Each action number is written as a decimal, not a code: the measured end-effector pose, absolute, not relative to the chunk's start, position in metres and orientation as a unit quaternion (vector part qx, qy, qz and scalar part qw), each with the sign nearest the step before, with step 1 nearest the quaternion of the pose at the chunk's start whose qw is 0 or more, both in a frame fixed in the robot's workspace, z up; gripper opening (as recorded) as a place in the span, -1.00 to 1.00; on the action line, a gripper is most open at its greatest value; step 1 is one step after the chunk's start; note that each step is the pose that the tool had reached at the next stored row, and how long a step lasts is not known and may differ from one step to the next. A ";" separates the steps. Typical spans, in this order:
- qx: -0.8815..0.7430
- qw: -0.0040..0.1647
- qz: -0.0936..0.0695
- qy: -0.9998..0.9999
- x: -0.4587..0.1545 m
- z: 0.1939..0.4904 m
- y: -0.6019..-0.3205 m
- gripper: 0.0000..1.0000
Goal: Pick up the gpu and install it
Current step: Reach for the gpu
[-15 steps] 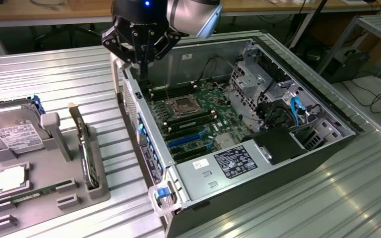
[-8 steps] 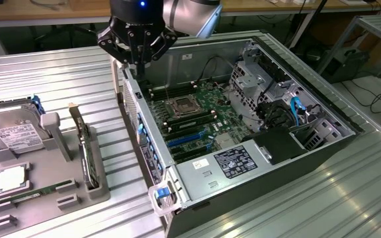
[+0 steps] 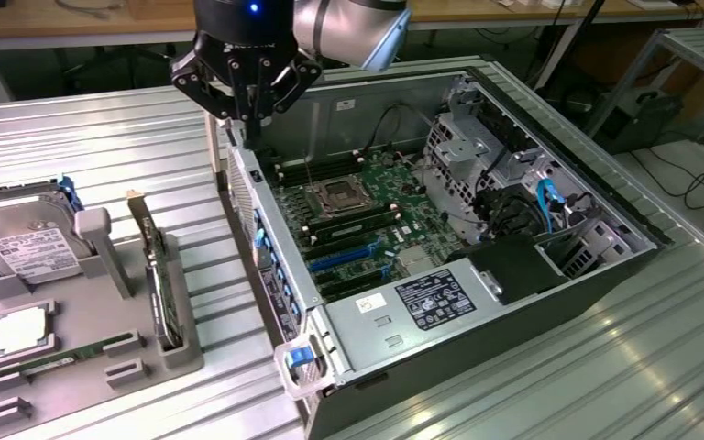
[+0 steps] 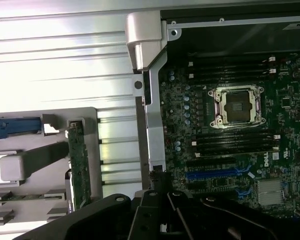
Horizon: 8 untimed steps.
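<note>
The gpu (image 3: pixel 159 275) stands on edge in a slot at the right side of the grey parts tray (image 3: pixel 120 302), a thin dark card with a pale strip at its far end. In the wrist view the gpu (image 4: pixel 78 165) appears as a narrow green-edged board. My gripper (image 3: pixel 252 126) hangs above the far end of the left wall of the open computer case (image 3: pixel 272 266), its fingers drawn together and holding nothing. Its dark fingers (image 4: pixel 157 181) sit over the case wall, between the tray and the motherboard (image 3: pixel 358 220). The gpu lies to the exterior view's left of the gripper, lower down.
The tray also holds a silver hard drive (image 3: pixel 28 243), a processor (image 3: pixel 19 330) and a narrow green memory stick (image 3: pixel 77 353). Inside the case are the processor socket (image 4: pixel 238 106), blue expansion slots (image 3: pixel 346 261), a power supply (image 3: pixel 420 302) and drive cages (image 3: pixel 499 156). Ribbed metal tabletop (image 3: pixel 107 147) surrounds everything.
</note>
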<state>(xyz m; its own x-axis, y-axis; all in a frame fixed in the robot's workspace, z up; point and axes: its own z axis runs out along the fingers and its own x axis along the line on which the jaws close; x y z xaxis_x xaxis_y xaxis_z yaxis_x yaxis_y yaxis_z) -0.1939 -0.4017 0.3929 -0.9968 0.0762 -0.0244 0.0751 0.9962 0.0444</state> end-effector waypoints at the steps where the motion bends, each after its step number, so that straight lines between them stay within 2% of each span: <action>1: 0.038 0.013 0.022 0.999 -0.195 0.393 -0.402 -0.79; 8: 0.038 0.013 0.022 0.999 -0.200 0.393 -0.402 -0.79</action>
<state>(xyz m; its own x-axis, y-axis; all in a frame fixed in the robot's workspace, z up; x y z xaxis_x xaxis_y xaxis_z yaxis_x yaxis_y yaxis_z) -0.1999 -0.4024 0.3929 -0.9968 0.0763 -0.0244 0.0751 0.9962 0.0444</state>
